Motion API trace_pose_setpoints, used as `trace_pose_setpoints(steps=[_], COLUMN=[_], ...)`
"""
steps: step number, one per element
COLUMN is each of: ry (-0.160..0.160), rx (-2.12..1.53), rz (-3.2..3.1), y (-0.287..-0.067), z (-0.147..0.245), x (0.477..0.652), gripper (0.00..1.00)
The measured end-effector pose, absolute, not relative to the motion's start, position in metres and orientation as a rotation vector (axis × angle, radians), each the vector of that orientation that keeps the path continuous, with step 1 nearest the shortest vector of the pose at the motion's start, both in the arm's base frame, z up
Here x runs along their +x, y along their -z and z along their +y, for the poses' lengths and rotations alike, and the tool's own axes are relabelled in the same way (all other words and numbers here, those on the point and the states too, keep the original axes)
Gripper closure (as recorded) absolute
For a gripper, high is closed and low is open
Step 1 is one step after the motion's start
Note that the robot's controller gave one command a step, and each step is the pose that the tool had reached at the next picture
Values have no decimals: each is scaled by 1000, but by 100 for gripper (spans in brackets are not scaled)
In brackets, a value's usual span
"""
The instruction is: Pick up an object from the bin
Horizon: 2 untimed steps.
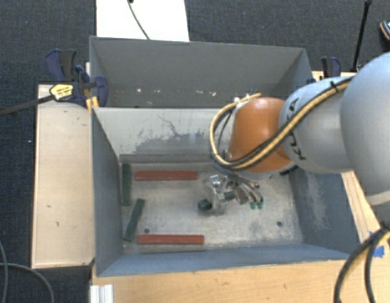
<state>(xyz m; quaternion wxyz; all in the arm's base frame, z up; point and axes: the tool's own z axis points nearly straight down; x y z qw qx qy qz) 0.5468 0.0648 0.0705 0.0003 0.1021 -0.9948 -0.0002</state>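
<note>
My gripper [219,202] reaches down to the bin floor right of centre, below the orange wrist cover. A small dark object [206,205] lies at its fingertips on the left side; whether it sits between them I cannot tell. The small pieces with green ends [255,201] just to the right are part of the gripper.
Two red-brown flat bars lie on the floor, one at the back left [166,176] and one near the front [170,239]. Two dark green bars sit at the left wall, one upright [126,184] and one slanted [133,219]. The arm fills the right side above the bin.
</note>
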Motion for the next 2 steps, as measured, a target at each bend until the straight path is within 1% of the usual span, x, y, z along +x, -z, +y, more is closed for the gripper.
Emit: trace_pose_setpoints(steps=[1,2], ry=[0,-2], rx=[331,817], rz=[-3135,-3043], y=[-199,-289], z=[69,49], x=[543,546], gripper=[100,100])
